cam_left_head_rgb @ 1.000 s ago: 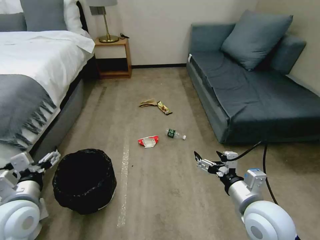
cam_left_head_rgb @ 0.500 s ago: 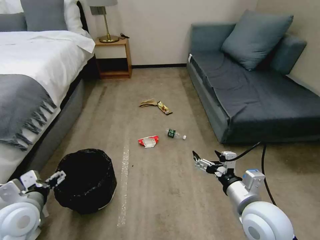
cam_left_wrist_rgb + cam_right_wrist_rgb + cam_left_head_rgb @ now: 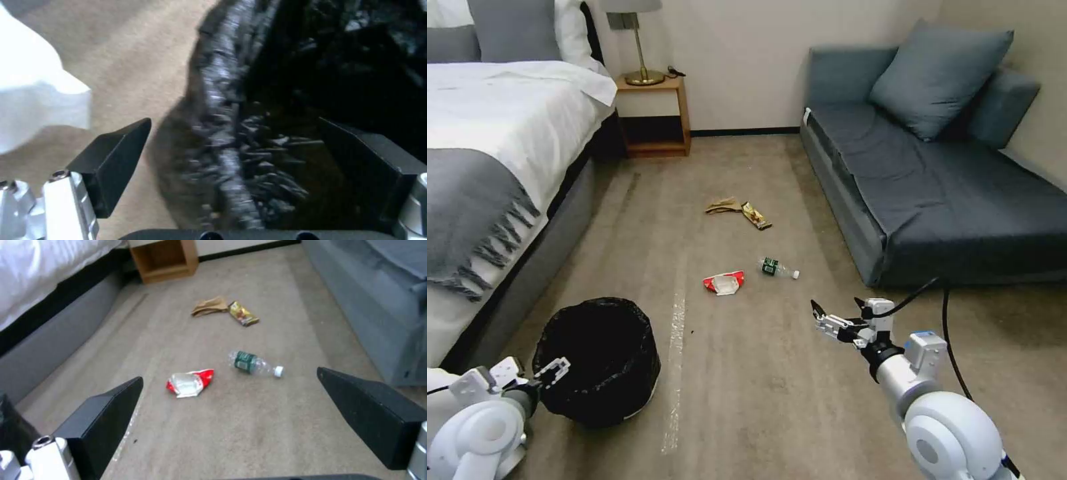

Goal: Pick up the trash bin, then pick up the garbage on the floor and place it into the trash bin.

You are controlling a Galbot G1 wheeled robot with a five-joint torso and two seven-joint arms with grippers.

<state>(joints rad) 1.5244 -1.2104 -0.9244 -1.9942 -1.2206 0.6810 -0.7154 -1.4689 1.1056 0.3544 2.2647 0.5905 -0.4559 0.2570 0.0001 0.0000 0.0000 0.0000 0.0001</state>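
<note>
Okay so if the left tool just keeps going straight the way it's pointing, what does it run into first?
Most likely the rim of the trash bin: the left tool is open and straddles it, one finger outside, one over the bag-lined inside. Depth is unclear.

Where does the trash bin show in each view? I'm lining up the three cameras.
Head view: trash bin on the carpet, lower left, beside the left gripper.
Left wrist view: its bag-lined rim between the open fingers.
Right wrist view: a dark sliver at the edge, possibly the bin.
Shared landmark: the tan carpet.
</note>
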